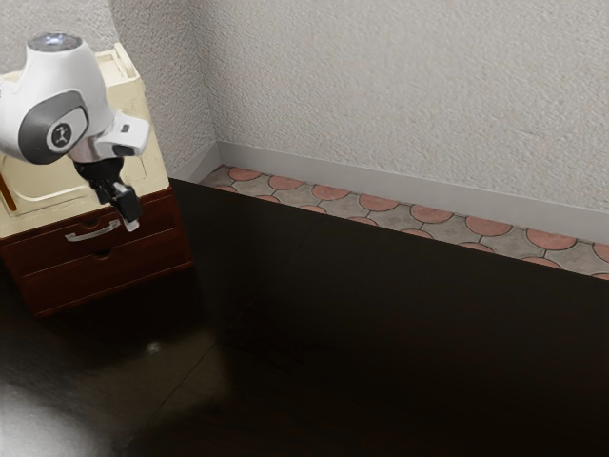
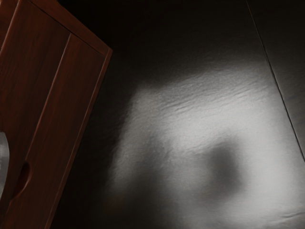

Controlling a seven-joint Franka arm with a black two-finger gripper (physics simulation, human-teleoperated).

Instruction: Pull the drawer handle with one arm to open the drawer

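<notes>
My black gripper (image 1: 127, 215) points down at the front of the small cabinet (image 1: 71, 202), close to the silver handle (image 1: 93, 231) and on the exterior view's right of it. Whether it touches the handle cannot be told, nor how its fingers stand. The handle sits on the dark red-brown upper drawer (image 1: 152, 221), which looks flush with the cabinet front. Below it is a lower drawer (image 1: 109, 275) with a notch at its top edge. In the wrist view the wooden drawer front (image 2: 43, 90) and a bit of the handle (image 2: 3, 164) appear.
The glossy black table (image 1: 362, 343) spreads in front of the cabinet and toward the exterior view's right. Behind it are a tiled floor (image 1: 381, 204) and a textured wall (image 1: 409, 86). The cabinet's cream top (image 1: 128, 95) rises behind my hand.
</notes>
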